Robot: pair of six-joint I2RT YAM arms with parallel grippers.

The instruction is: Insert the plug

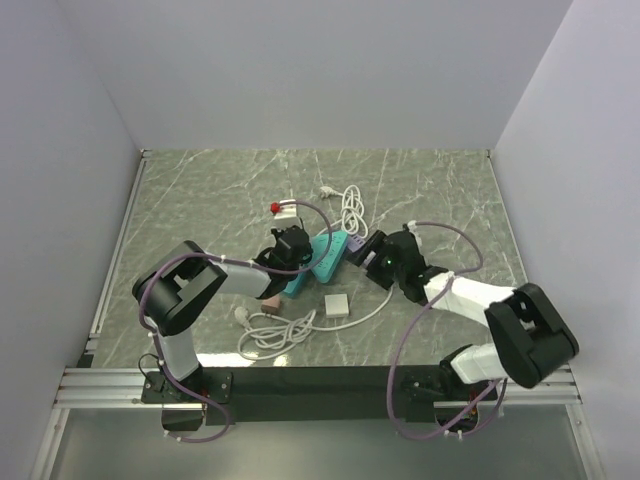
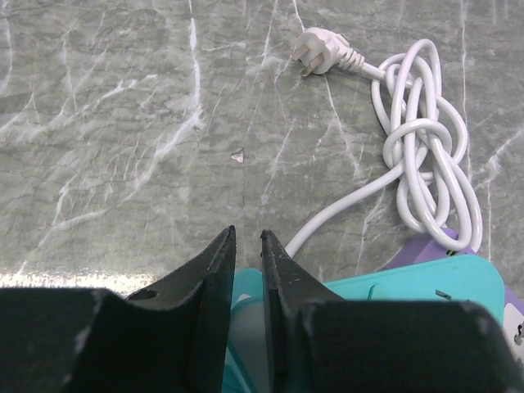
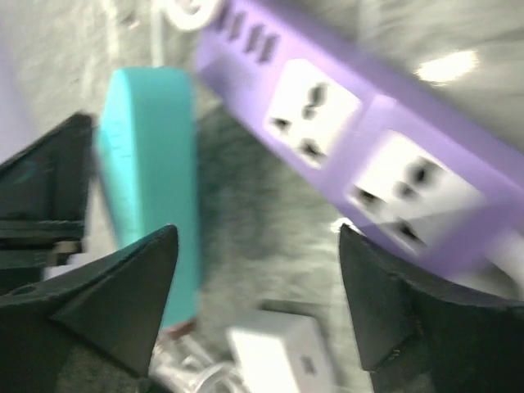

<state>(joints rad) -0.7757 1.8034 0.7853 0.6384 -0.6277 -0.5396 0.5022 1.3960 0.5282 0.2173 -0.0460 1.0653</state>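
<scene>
The plug (image 1: 337, 305), a flat white square block, lies on the table with the purple power strip's thin white cable looped at the near left (image 1: 275, 330). It also shows low in the right wrist view (image 3: 278, 356). My right gripper (image 1: 372, 250) (image 3: 257, 231) is wide open and empty, hovering above the table between a teal power strip (image 3: 151, 155) and a purple power strip (image 3: 377, 106). The plug lies to the near left of its fingers. My left gripper (image 1: 292, 250) (image 2: 247, 233) is nearly closed, with its fingers pinching the end of the teal power strip (image 1: 318, 262) (image 2: 409, 282).
A slim white pronged plug (image 2: 315, 51) (image 1: 325, 190) with a knotted cable coil (image 2: 426, 139) lies beyond the strips. A small brownish-pink cube (image 1: 270, 303) sits near the teal strip's near end. White walls enclose the table on three sides.
</scene>
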